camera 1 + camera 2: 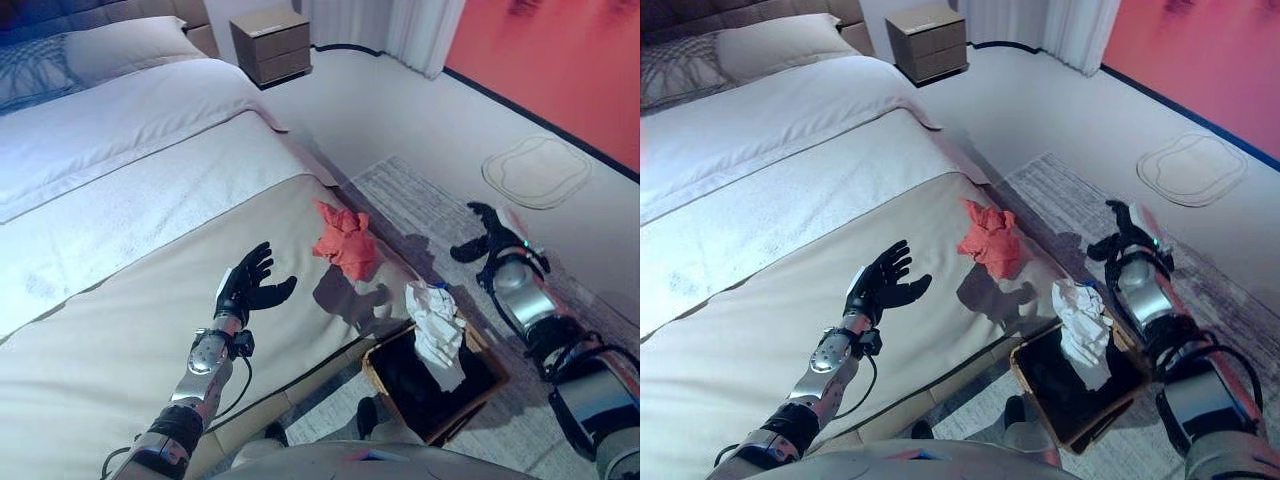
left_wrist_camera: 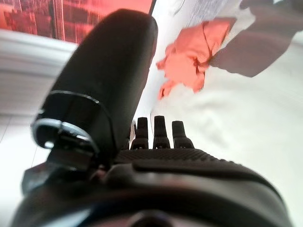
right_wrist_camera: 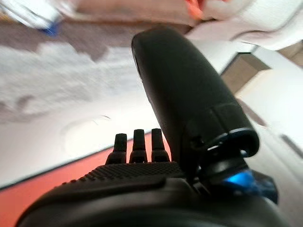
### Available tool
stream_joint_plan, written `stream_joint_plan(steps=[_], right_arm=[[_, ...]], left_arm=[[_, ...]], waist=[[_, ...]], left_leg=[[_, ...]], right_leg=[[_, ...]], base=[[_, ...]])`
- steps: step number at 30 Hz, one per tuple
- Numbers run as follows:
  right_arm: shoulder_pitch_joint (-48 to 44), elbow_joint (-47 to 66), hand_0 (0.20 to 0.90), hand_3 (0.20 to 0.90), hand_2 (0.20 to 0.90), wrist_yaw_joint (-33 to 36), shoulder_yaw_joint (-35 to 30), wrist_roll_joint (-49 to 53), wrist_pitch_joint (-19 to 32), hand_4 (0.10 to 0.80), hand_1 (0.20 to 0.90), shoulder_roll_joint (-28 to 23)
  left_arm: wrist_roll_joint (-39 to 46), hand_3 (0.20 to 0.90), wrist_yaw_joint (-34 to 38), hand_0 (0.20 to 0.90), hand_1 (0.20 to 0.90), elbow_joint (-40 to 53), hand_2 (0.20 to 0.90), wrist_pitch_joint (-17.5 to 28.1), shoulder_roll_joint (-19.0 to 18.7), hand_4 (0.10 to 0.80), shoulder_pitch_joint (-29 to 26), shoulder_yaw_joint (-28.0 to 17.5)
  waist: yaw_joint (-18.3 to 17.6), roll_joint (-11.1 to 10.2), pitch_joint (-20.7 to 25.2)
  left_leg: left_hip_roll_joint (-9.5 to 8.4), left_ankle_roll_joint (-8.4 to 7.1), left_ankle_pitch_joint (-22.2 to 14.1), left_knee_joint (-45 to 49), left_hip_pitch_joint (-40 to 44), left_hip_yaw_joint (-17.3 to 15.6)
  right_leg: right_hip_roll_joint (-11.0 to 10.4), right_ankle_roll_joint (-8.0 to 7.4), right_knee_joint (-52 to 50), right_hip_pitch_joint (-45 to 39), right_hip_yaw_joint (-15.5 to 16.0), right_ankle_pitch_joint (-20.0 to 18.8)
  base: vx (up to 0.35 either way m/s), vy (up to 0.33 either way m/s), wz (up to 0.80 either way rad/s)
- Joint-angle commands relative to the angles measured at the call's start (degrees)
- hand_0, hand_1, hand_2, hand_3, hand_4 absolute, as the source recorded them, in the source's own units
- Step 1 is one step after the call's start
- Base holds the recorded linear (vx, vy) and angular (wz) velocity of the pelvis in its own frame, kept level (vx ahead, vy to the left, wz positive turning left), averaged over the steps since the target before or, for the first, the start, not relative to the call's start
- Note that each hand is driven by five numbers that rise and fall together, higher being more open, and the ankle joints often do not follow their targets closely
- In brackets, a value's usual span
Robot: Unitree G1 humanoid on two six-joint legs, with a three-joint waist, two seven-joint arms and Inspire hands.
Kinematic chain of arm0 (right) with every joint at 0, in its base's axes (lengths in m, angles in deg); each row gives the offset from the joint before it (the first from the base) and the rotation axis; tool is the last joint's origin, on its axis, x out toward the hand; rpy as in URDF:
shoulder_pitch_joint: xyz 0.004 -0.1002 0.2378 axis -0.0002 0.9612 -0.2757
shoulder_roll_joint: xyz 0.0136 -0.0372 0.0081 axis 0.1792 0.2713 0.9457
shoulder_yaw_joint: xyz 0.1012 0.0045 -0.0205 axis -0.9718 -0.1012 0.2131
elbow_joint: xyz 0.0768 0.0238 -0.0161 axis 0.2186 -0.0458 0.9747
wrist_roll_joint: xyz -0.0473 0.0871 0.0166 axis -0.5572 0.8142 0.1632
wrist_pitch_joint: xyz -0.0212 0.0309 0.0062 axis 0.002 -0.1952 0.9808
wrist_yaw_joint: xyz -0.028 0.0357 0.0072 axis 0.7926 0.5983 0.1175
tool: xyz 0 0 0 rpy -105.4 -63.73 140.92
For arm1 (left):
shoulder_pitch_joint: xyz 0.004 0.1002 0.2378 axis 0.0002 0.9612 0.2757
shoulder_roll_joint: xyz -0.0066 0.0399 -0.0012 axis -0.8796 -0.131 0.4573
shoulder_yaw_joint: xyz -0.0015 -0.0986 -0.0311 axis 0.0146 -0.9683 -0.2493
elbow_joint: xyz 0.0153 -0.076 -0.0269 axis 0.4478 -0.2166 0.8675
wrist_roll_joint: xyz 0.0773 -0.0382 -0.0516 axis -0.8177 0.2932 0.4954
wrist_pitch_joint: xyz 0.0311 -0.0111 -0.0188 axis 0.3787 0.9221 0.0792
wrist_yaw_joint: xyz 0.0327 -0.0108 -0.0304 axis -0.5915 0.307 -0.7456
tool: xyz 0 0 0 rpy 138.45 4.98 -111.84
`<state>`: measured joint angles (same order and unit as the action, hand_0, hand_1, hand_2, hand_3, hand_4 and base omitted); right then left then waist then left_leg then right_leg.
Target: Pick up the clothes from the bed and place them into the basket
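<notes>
While one white garment [image 1: 437,330] already hangs over the rim of the basket [image 1: 484,390] on the floor beside the bed [image 1: 120,330], we see the red garment [image 1: 345,240] lying crumpled near the bed's edge, untouched; our left hand [image 1: 247,285] hovers above the cover with its fingers spread and relaxed, grasping nothing, and sits well apart from the red cloth; our right hand [image 1: 490,235] is raised over the rug [image 1: 420,200] past the basket, released and empty too; we judge the next step to be a reach toward the red garment; the risk, as we read it, is that the cloth lies so near the edge that a sweeping approach pushes it off onto the floor; a shallow pinch could also catch only a fold and let it slip during the carry; the white garment, draped half out, might be dragged off the rim by a careless drop.
</notes>
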<state>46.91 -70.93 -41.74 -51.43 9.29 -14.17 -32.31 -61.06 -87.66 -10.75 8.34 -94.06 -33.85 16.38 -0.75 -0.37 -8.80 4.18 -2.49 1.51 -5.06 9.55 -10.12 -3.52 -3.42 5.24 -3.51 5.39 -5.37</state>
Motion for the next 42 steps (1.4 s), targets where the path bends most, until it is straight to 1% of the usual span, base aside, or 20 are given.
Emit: stream_joint_plan(steps=[1, 4, 5, 6, 7, 9, 10, 12, 15, 17, 19, 25, 26, 27, 31, 35, 39, 40, 41, 42], right_arm=[[-13.93, -1.92, 0.900, 0.900, 0.900, 2.21, 3.55, -2.30, 1.95, 0.800, 0.900, -5.75], [-17.95, -4.87, 0.900, 0.900, 0.900, 1.30, 5.09, -1.66, 2.56, 0.800, 0.900, -6.96], [-21.21, -7.51, 0.900, 0.900, 0.900, 0.75, 6.26, -1.91, 3.37, 0.800, 0.900, -7.64], [-22.37, -8.46, 0.900, 0.900, 0.900, 0.54, 6.74, -1.84, 3.66, 0.800, 0.900, -7.89], [-25.75, -11.50, 0.900, 0.900, 0.900, 0.48, 8.38, -1.26, 4.71, 0.800, 0.900, -8.32], [-29.50, -14.25, 0.900, 0.900, 0.900, 0.27, 10.19, -0.38, 5.38, 0.800, 0.900, -9.02], [-31.96, -15.49, 0.900, 0.900, 0.900, 0.06, 11.57, -0.17, 5.24, 0.800, 0.900, -9.60], [-34.66, -16.98, 0.900, 0.900, 0.900, -0.36, 13.86, 0.65, 4.82, 0.800, 0.900, -9.93], [-36.56, -18.41, 0.900, 0.900, 0.900, -0.49, 15.50, 1.40, 3.91, 0.800, 0.900, -9.83], [-37.02, -18.93, 0.900, 0.900, 0.900, -1.41, 15.67, 1.00, 2.98, 0.800, 0.900, -9.85], [-37.75, -20.56, 0.900, 0.900, 0.900, -1.56, 15.86, 1.07, 2.66, 0.800, 0.900, -9.56], [-39.73, -23.56, 0.900, 0.900, 0.900, -2.67, 16.39, 1.87, 2.50, 0.800, 0.900, -8.33], [-40.01, -24.01, 0.900, 0.900, 0.900, -2.82, 16.54, 2.25, 2.58, 0.800, 0.900, -8.27], [-39.98, -24.25, 0.900, 0.900, 0.900, -2.78, 16.73, 2.61, 2.27, 0.800, 0.900, -7.98], [-41.37, -25.19, 0.900, 0.900, 0.900, -3.60, 17.36, 3.23, 2.14, 0.800, 0.900, -7.78], [-43.73, -25.67, 0.900, 0.900, 0.900, -2.37, 18.64, 3.91, 1.80, 0.800, 0.900, -8.07], [-45.08, -24.25, 0.900, 0.900, 0.900, -0.48, 17.79, 8.47, 2.58, 0.800, 0.900, -8.36], [-45.26, -23.66, 0.841, 0.831, 0.841, -0.45, 16.92, 8.93, 2.55, 0.731, 0.841, -8.44], [-45.35, -23.49, 0.573, 0.518, 0.573, -0.49, 16.37, 8.95, 2.63, 0.418, 0.573, -8.42], [-45.67, -24.02, 0.347, 0.255, 0.347, -0.65, 16.05, 8.31, 3.12, 0.155, 0.347, -8.65]], left_arm=[[-1.98, 0.900, -1.40, 0.900, 0.900, 2.11, 0.900, 5.76, -4.20, 0.800, -3.03, 1.57], [-0.84, 0.900, -1.55, 0.900, 0.900, 3.68, 0.900, 5.66, -4.79, 0.800, -3.56, 1.80], [-0.06, 0.900, -1.43, 0.900, 0.900, 4.14, 0.900, 6.27, -4.95, 0.800, -4.76, 2.27], [0.31, 0.900, -1.38, 0.900, 0.900, 4.21, 0.900, 6.60, -4.98, 0.800, -5.19, 2.46], [1.34, 0.900, -1.10, 0.900, 0.900, 4.80, 0.900, 7.39, -4.91, 0.800, -6.29, 2.90], [2.38, 0.900, -0.61, 0.900, 0.900, 6.31, 0.900, 7.62, -5.21, 0.800, -7.38, 3.47], [3.04, 0.900, -0.36, 0.900, 0.900, 7.80, 0.900, 7.60, -5.45, 0.800, -7.88, 3.54], [3.74, 0.900, 0.47, 0.900, 0.900, 9.64, 0.900, 7.93, -5.80, 0.800, -7.87, 4.03], [4.82, 0.900, 1.08, 0.900, 0.900, 12.81, 0.900, 8.52, -6.64, 0.800, -6.95, 4.57], [5.29, 0.900, 1.76, 0.900, 0.900, 14.83, 0.900, 7.78, -6.94, 0.800, -6.52, 4.86], [6.25, 0.900, 2.05, 0.900, 0.900, 17.00, 0.900, 7.59, -7.25, 0.800, -6.34, 5.25], [7.41, 0.900, 3.50, 0.900, 0.900, 20.29, 0.900, 7.15, -7.53, 0.800, -7.03, 6.99], [7.37, 0.900, 3.74, 0.900, 0.900, 20.69, 0.900, 7.15, -7.61, 0.800, -6.98, 7.17], [7.54, 0.900, 4.03, 0.900, 0.900, 21.04, 0.900, 7.19, -7.82, 0.800, -6.72, 7.47], [8.06, 0.900, 5.24, 0.900, 0.900, 22.91, 0.900, 6.84, -8.78, 0.800, -5.99, 7.71], [8.52, 0.900, 6.44, 0.900, 0.900, 24.52, 0.900, 6.64, -9.57, 0.800, -5.00, 7.49], [10.11, 0.900, 6.28, 0.900, 0.900, 25.87, 0.900, 6.08, -10.17, 0.800, -3.50, 6.41], [10.46, 0.900, 6.11, 0.900, 0.900, 26.17, 0.900, 5.88, -10.29, 0.800, -3.17, 6.19], [10.68, 0.900, 5.82, 0.900, 0.900, 26.43, 0.900, 5.77, -10.44, 0.800, -2.88, 6.03], [10.29, 0.900, 5.31, 0.900, 0.900, 26.61, 0.900, 5.85, -10.43, 0.800, -2.35, 5.78]], waist=[[2.51, -2.45, 1.95], [3.65, -2.14, 0.39], [4.43, -1.60, -1.58], [4.62, -1.35, -2.25], [5.16, -0.45, -4.45], [5.93, 0.59, -6.89], [6.34, 1.43, -8.74], [6.98, 2.50, -11.05], [7.76, 4.03, -14.36], [8.15, 4.75, -15.61], [8.84, 5.73, -17.54], [10.12, 7.32, -20.97], [10.31, 7.46, -21.00], [10.58, 7.58, -21.00], [11.36, 8.41, -21.00], [11.81, 9.18, -21.00], [12.20, 9.41, -21.00], [12.24, 9.41, -21.00], [12.34, 9.42, -21.00], [12.45, 9.35, -21.00]], left_leg=[[-1.11, 0.66, -6.17, 4.57, -3.98, 2.83], [-1.47, 0.49, -6.86, 9.09, -7.82, 4.12], [-1.84, 0.42, -6.96, 11.31, -10.29, 4.92], [-2.01, 0.43, -7.01, 11.94, -11.09, 5.29], [-2.49, 0.49, -7.11, 13.56, -13.28, 6.19], [-3.20, 0.74, -7.33, 14.96, -15.39, 6.87], [-3.91, 0.85, -7.53, 16.58, -17.58, 7.48], [-4.72, 1.06, -7.85, 19.48, -20.86, 8.14], [-5.76, 1.57, -8.72, 24.65, -25.86, 8.73], [-6.27, 1.64, -9.14, 26.88, -27.88, 9.20], [-7.21, 2.02, -9.52, 29.47, -30.66, 10.11], [-8.37, 2.80, -10.09, 33.63, -35.80, 10.50], [-8.52, 2.96, -10.26, 34.47, -37.09, 10.46], [-8.65, 2.84, -11.83, 35.80, -37.74, 10.58], [-9.26, 3.30, -12.28, 39.14, -43.00, 10.64], [-9.61, 3.87, -12.96, 41.93, -46.60, 10.66], [-9.91, 4.39, -13.67, 44.22, -48.82, 10.66], [-9.87, 4.37, -13.95, 44.88, -49.24, 10.59], [-9.88, 4.32, -14.12, 45.34, -49.47, 10.65], [-9.85, 4.34, -14.35, 45.87, -49.45, 10.69]], right_leg=[[-1.91, -1.05, -6.12, 0.45, 3.84, 6.34], [-2.48, -0.31, -9.46, 2.86, 5.11, 7.70], [-2.85, 0.14, -11.07, 4.37, 5.98, 8.14], [-2.93, 0.28, -11.59, 4.89, 6.17, 8.31], [-3.20, 0.71, -13.24, 6.60, 6.56, 8.86], [-3.66, 1.20, -15.09, 8.61, 7.34, 9.55], [-4.13, 1.54, -16.93, 10.61, 7.73, 10.11], [-4.78, 2.15, -20.04, 13.76, 8.04, 10.83], [-5.69, 3.24, -26.18, 18.73, 8.09, 12.67], [-6.03, 3.65, -28.71, 20.51, 8.23, 13.53], [-6.41, 4.23, -32.07, 22.90, 8.44, 14.62], [-7.34, 5.41, -38.79, 27.84, 9.39, 16.77], [-7.48, 5.53, -39.88, 29.14, 9.40, 17.01], [-7.49, 5.19, -41.63, 29.99, 8.83, 18.57], [-7.60, 5.59, -45.15, 34.96, 8.48, 19.32], [-7.39, 6.10, -48.09, 38.70, 8.03, 20.06], [-6.99, 6.55, -50.39, 40.79, 7.75, 20.85], [-6.97, 6.59, -50.99, 41.17, 7.76, 21.08], [-6.95, 6.63, -51.33, 41.31, 7.77, 21.19], [-6.87, 6.74, -51.57, 41.17, 7.80, 21.33]], base=[[0.073, -0.017, 0.22], [-0.029, -0.002, 0.25], [-0.108, 0.021, 0.25], [-0.183, 0.054, 0.31], [-0.169, 0.060, 0.32], [-0.193, 0.070, 0.31], [-0.171, 0.061, 0.18], [-0.135, 0.049, 0.14], [-0.100, 0.026, 0.14], [-0.025, 0.000, 0.26], [-0.048, -0.010, 0.28], [-0.042, -0.022, 0.15], [0.035, -0.066, 0.17], [0.031, -0.062, 0.22], [-0.025, -0.034, 0.13], [-0.041, -0.010, 0.04], [-0.030, -0.014, 0.05], [-0.027, -0.012, 0.04], [0.000, 0.000, 0.00], [0.000, 0.000, 0.00]])
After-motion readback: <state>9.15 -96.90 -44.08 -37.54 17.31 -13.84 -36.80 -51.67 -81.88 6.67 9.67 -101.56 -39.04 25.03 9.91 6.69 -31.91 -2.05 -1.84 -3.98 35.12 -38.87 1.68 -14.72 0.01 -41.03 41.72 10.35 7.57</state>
